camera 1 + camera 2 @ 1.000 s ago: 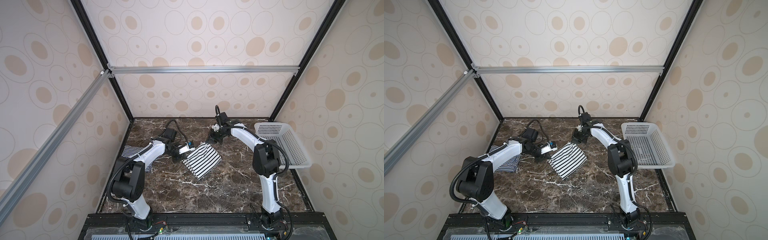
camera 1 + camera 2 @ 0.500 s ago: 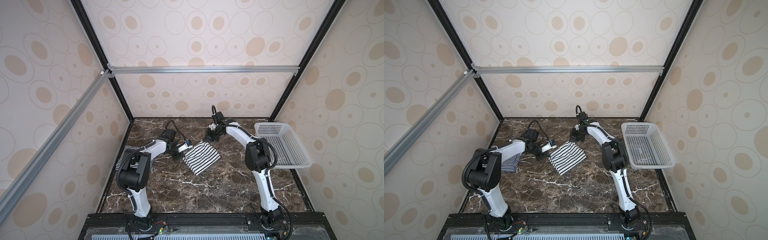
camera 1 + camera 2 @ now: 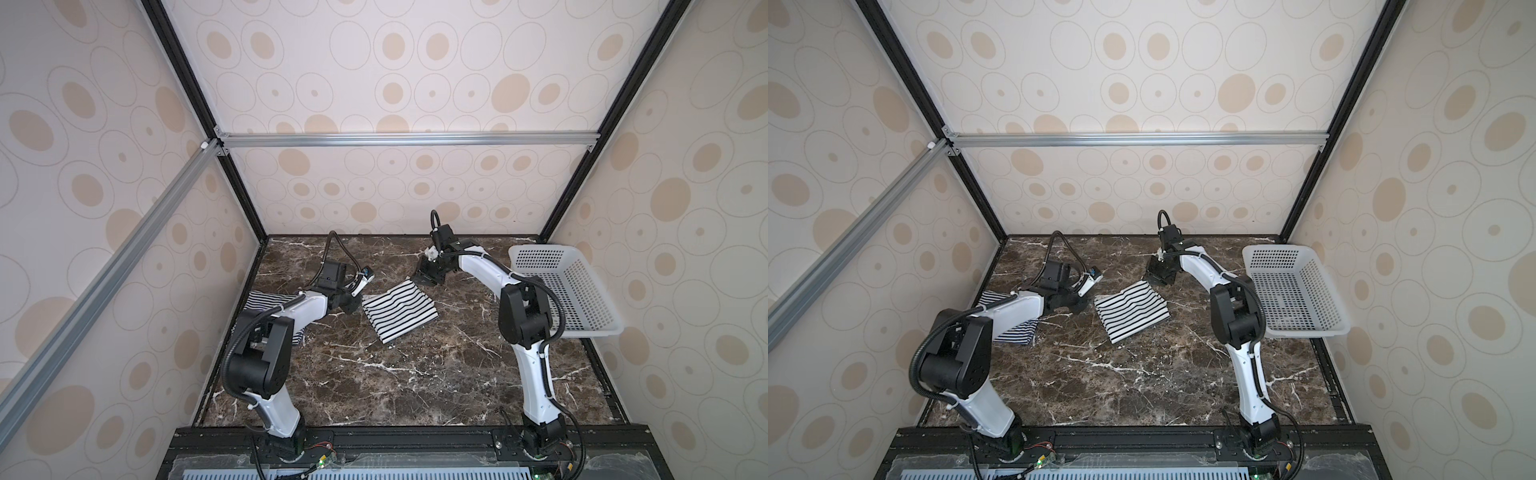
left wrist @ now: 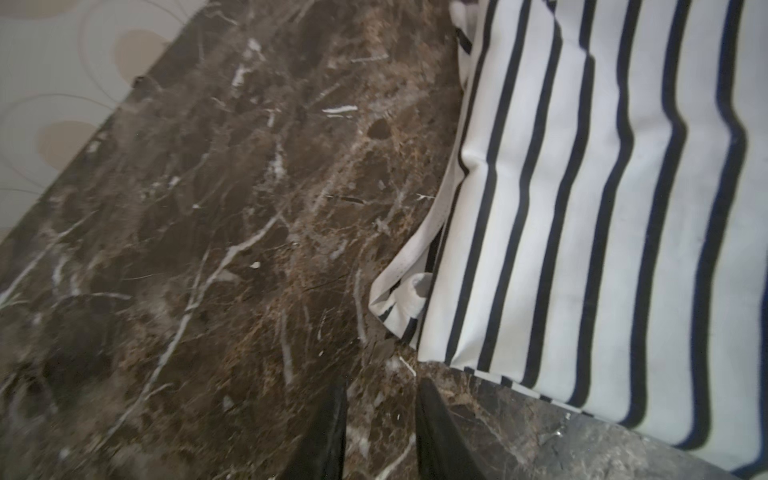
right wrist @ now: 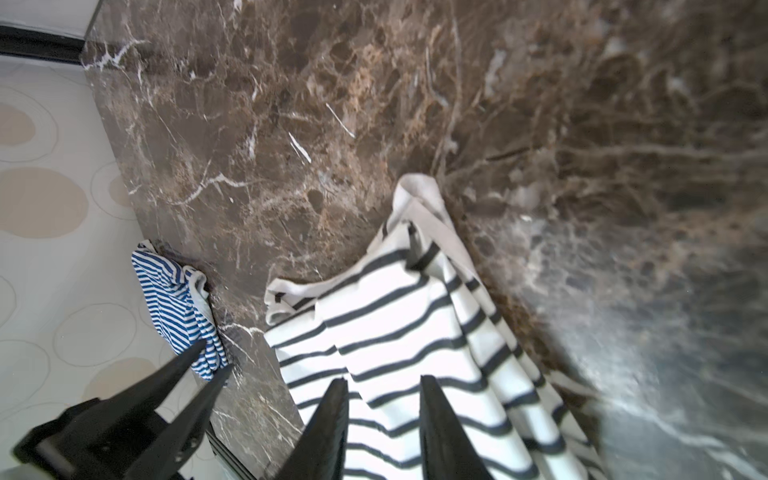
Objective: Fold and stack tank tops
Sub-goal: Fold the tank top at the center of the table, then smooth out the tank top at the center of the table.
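Note:
The white tank top with wide black stripes (image 3: 399,309) (image 3: 1131,309) lies folded flat on the marble table in both top views. The finely striped navy-and-white tank top (image 3: 266,300) (image 3: 1013,328) lies at the left, partly under my left arm, and shows crumpled in the right wrist view (image 5: 178,307). My left gripper (image 3: 352,306) (image 4: 380,384) is open just off the white top's (image 4: 602,208) left edge, with only marble between its fingers. My right gripper (image 3: 430,277) (image 5: 382,380) is open at the white top's (image 5: 395,316) far corner.
A white perforated basket (image 3: 540,249) (image 3: 1279,249) stands at the right edge of the table (image 3: 415,374). Patterned walls and black frame posts close in the table's back and sides.
Both grippers were shut on the white striped top and have opened and let it go. The top shifted slightly toward the back and now rests flat.

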Action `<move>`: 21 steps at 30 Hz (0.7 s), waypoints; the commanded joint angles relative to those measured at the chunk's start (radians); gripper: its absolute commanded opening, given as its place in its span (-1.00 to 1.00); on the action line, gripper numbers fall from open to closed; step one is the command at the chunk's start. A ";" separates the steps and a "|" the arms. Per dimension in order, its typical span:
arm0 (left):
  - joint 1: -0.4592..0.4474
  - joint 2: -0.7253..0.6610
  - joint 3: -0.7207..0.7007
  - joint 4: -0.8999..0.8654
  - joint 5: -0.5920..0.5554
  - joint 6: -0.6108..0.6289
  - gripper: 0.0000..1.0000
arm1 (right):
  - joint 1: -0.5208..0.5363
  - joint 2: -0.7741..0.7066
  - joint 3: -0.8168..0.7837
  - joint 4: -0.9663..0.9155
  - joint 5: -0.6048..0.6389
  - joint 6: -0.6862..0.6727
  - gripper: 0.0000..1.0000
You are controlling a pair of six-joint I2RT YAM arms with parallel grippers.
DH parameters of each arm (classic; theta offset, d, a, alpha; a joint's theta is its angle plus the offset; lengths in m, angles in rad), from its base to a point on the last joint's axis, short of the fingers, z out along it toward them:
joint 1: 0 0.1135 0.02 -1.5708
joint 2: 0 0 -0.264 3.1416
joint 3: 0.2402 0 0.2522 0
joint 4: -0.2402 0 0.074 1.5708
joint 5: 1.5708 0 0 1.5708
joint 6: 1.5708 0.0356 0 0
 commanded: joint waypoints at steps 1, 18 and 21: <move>-0.001 -0.093 -0.010 0.060 0.049 -0.048 -0.37 | 0.037 -0.065 -0.036 0.009 0.046 -0.037 -0.40; -0.177 0.060 -0.031 -0.065 0.103 -0.035 -0.56 | 0.046 0.161 0.151 -0.043 0.043 -0.049 -0.59; -0.178 0.071 -0.053 -0.061 0.077 -0.037 -0.56 | 0.039 0.214 0.202 -0.064 0.047 -0.045 -0.60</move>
